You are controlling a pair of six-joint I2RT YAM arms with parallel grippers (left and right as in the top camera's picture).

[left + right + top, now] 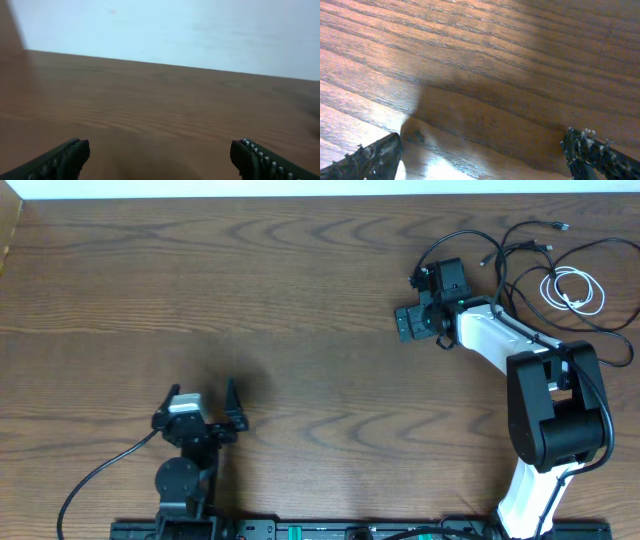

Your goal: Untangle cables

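Left claw (160, 157) and right claw (480, 152) gape wide, empty; we judge the limp, light cables (545, 248), tangled at the surface's (300, 330) far right corner, best pinched near a plug.

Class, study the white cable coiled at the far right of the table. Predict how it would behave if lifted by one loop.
Probably floppy: the white cable lies in loose thin loops, so it should sag and uncoil. Likely light, being so thin. It may drag the black cables, which appear to overlap it.
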